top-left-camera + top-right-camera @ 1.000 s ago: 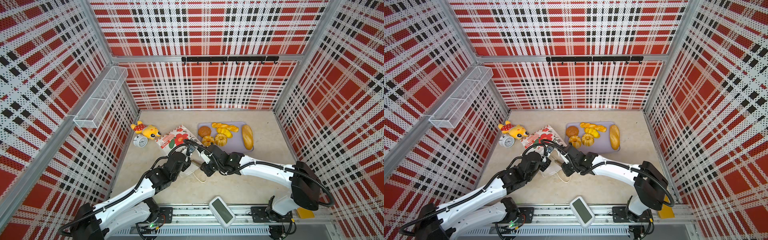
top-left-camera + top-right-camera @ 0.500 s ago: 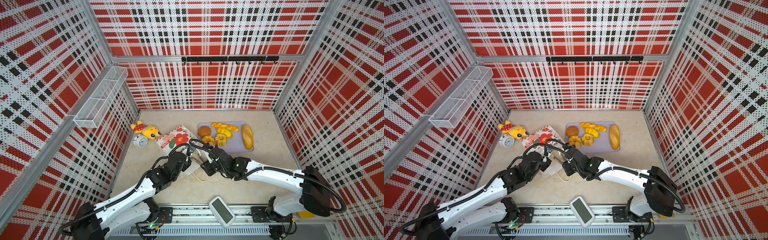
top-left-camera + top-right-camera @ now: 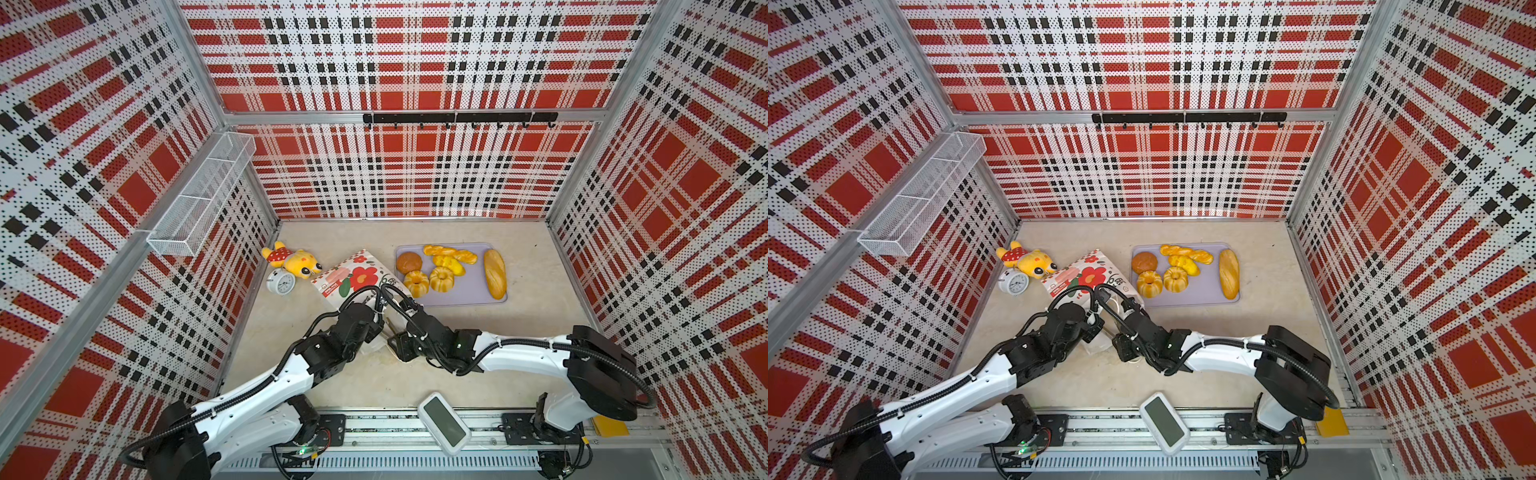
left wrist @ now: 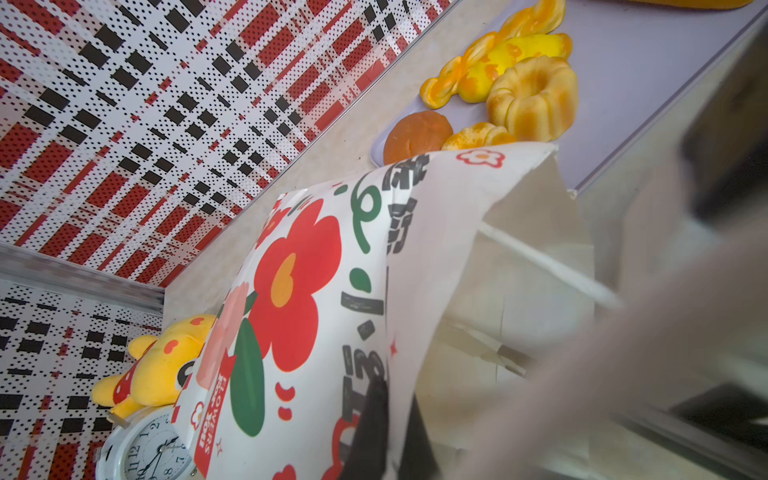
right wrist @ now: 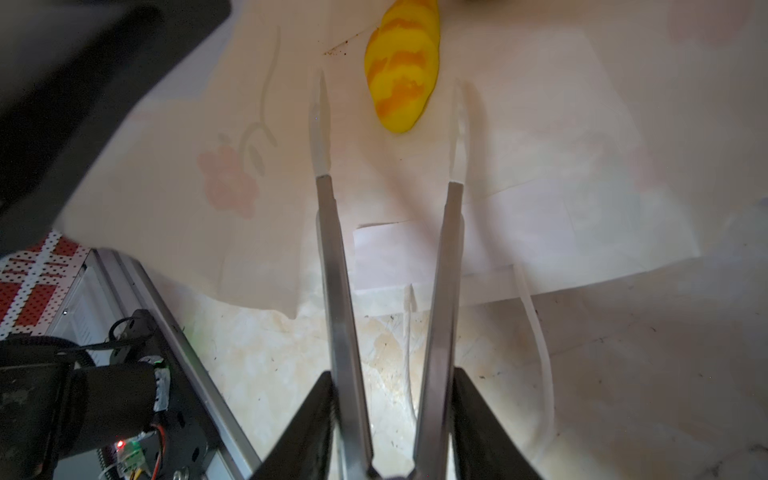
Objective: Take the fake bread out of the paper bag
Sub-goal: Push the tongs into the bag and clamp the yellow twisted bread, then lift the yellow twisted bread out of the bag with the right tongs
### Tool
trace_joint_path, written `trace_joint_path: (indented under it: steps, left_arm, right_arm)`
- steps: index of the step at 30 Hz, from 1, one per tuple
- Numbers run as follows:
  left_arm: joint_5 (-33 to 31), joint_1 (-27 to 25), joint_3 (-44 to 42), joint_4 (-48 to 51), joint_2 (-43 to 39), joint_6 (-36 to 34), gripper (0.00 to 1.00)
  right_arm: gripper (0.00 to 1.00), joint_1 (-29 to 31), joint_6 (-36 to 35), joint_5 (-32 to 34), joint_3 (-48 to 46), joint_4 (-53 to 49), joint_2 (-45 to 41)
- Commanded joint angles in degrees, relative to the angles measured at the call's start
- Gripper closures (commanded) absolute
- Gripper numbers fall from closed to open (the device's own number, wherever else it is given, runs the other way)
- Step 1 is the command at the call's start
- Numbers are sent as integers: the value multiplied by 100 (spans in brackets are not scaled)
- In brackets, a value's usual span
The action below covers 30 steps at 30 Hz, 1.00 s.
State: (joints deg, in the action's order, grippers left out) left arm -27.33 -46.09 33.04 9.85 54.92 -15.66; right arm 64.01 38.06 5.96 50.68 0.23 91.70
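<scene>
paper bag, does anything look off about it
The paper bag lies on its side, not upright, its top edge pinched by the left gripper. One yellow roll sits inside, ahead of the open right gripper.

The walls (image 3: pixel 415 62) are patterned in a red, white and black plaid, dotted all over. The table (image 3: pixel 532 316) is coloured a marbled beige. The tray (image 3: pixel 465 291) is tinted pale lilac; on it, a brown bun (image 3: pixel 409 262) is seen at 10 o'clock, a golden baguette (image 3: pixel 494 274) at 3 o'clock, and glossy yellow-orange ring cakes (image 3: pixel 441 279) at 8 o'clock. The bag (image 3: pixel 353 274) is printed white with red flowers, green leaves and black lettering. Inside it a roll (image 5: pixel 402 70) is striped yellow and orange. The plush (image 3: pixel 297 262) is coloured yellow, its dress red with white dots. The clock (image 3: pixel 281 282) is white.
</scene>
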Motion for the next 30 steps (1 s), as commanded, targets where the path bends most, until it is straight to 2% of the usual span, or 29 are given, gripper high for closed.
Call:
trace_joint_path:
  steps: [1, 5, 8, 12, 15, 18, 25, 30]
  left_arm:
    - [65, -28, -11, -167, 10, 89, 100]
    - [66, -25, -8, -174, 8, 89, 100]
    - [57, -25, -8, -159, -5, 88, 100]
    - [52, -35, -11, -140, -24, 87, 100]
    - [44, -39, -17, -124, -54, 89, 100]
    - [25, -32, -24, -115, -86, 85, 100]
    - [21, -35, -8, -150, -53, 89, 100]
    - [-30, -35, -8, -161, -40, 142, 100]
  right_arm:
    - [54, 24, 96, 238, 425, 335, 304]
    - [55, 24, 62, 318, 718, 239, 677]
    - [61, 25, 77, 343, 845, 214, 936]
    - [78, 55, 127, 370, 742, 136, 842]
    - [91, 77, 152, 427, 532, -105, 452]
    - [99, 110, 227, 431, 207, -339, -119]
    - [100, 259, 446, 548, -309, -986, -1267]
    - [100, 334, 689, 305, -421, -1500, -1874]
